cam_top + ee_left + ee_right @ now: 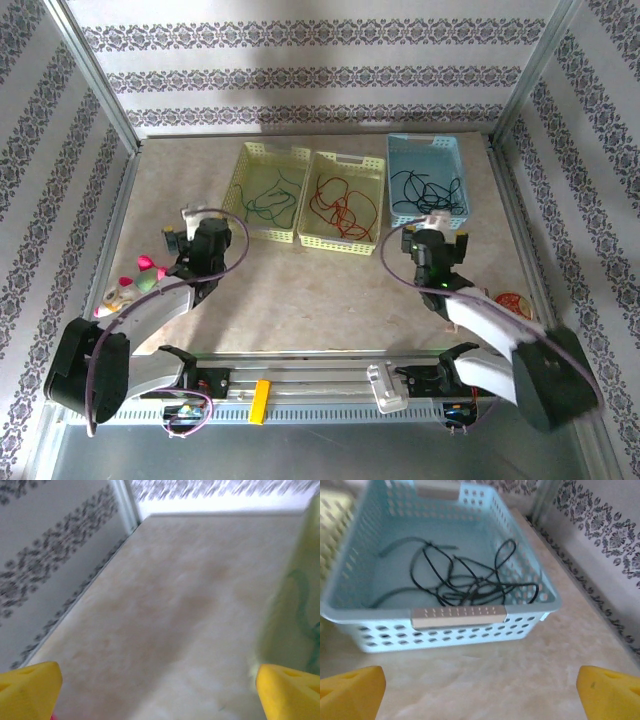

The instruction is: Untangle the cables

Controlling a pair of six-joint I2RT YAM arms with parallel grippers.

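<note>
The green cable (268, 195) is seen coiled in the pale green basket (270, 150), the red cable (343, 205) in the yellow basket (350, 160) and the black cable (425, 190) in the blue basket (422, 140). The left gripper (180, 228) and the right gripper (440, 222) are spread wide with nothing held. In the blurred left wrist view the green basket is cut off at the right edge, and only a strand of cable can be made out.

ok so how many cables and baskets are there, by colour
cables: 3 (green cable, red cable, black cable)
baskets: 3 (left yellow basket, middle yellow basket, blue basket)
total: 6
</note>
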